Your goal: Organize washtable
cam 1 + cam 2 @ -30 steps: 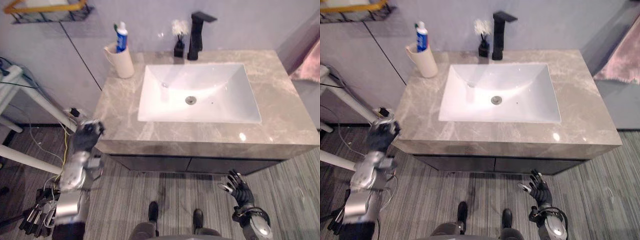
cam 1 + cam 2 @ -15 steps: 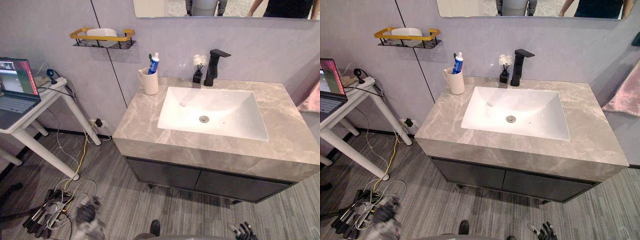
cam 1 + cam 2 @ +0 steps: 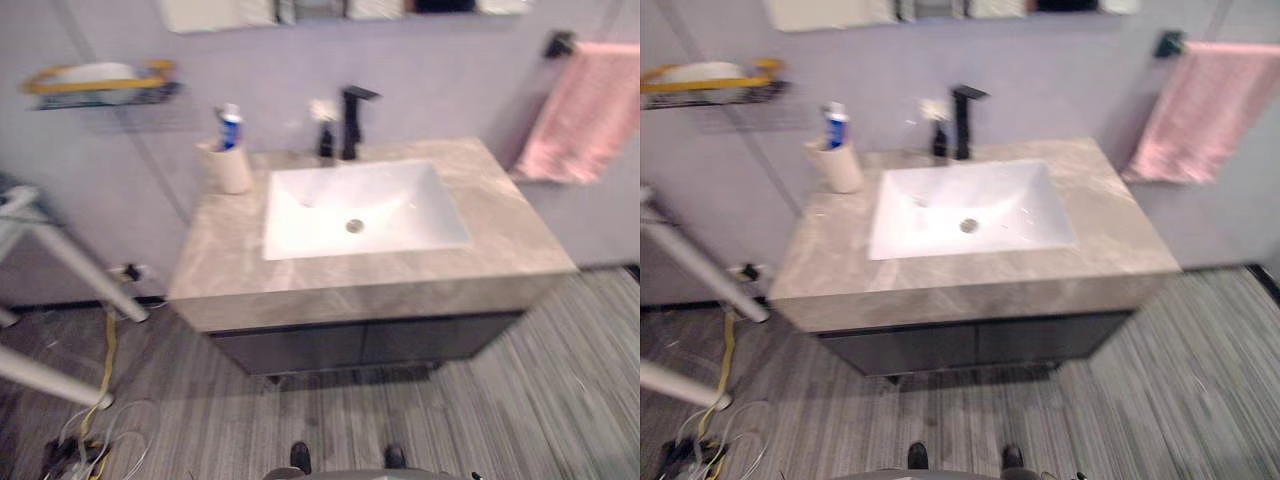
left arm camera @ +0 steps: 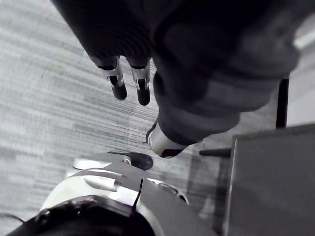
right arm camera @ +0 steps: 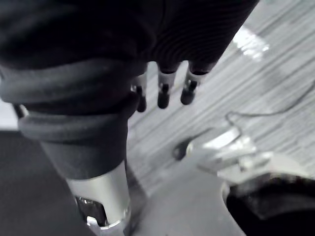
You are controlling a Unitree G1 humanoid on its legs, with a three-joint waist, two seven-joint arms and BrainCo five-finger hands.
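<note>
left hand (image 4: 118, 84): hangs low over the floor (image 4: 54, 93), holding nothing
left fingers (image 4: 143, 93): straight, side by side, dark tips pointing at the floor, touching nothing
right hand (image 5: 163, 94): also hanging over the floor, nothing in it
right fingers (image 5: 187, 91): straight, in a close row, tips clear of the floor
worktop (image 3: 500, 215): grey marble top, well apart from both sets of fingers
sink (image 3: 400, 200): white basin set into the middle of the worktop, far from either hand's fingers
cup (image 3: 232, 170): cream, upright on the back corner of the worktop on the robot's left, beside the sink; no fingers near it
toothpaste tube (image 3: 231, 128): blue and white, standing in the cup; too blurred to tell what else is in there
faucet (image 3: 352, 120): black, at the back edge behind the sink, out of reach of the fingers as they hang
small vase (image 3: 325, 142): dark, white flowers, just beside the faucet on the cup's side
towel (image 3: 585, 110): pink, hanging on the wall on the robot's right, past the worktop's end
wall shelf (image 3: 95, 85): yellow-rimmed wire rack on the wall on the robot's left, something white in it, well apart from the fingers
cabinet (image 3: 370, 340): dark front under the worktop
</note>
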